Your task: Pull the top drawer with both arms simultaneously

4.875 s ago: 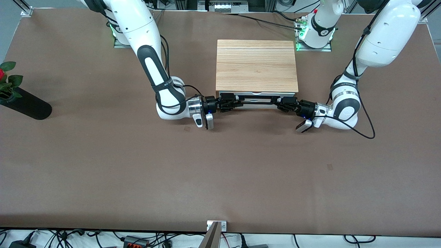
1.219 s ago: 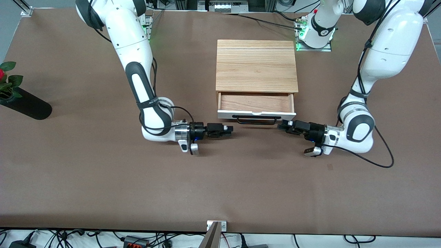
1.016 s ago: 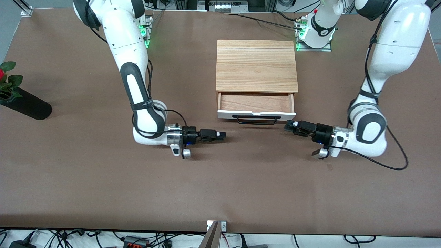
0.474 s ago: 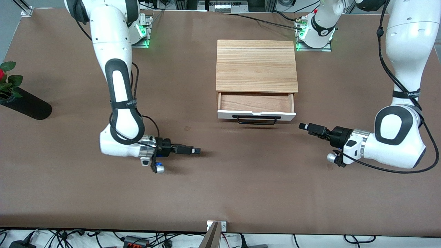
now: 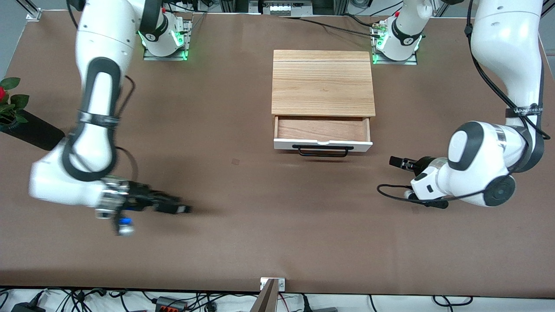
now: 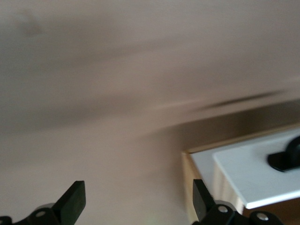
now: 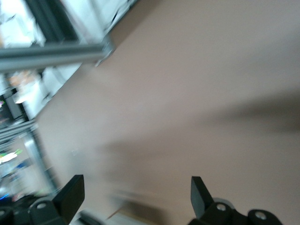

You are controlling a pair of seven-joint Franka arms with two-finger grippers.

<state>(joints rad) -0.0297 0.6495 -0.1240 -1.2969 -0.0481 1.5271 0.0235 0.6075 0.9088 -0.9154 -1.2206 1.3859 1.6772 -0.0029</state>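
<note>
The top drawer (image 5: 322,135), white-fronted with a black bar handle (image 5: 322,150), stands pulled out of the light-wood cabinet (image 5: 322,82) at frame centre. Right gripper (image 5: 175,208), lower left of frame, and left gripper (image 5: 396,162), lower right, both spread wide, empty.

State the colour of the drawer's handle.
Black; the handle shows best in the front view.

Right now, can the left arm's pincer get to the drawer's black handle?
Probably yes. The left pincer is open over bare table beside the top drawer, and nothing lies between it and the black handle.
</note>
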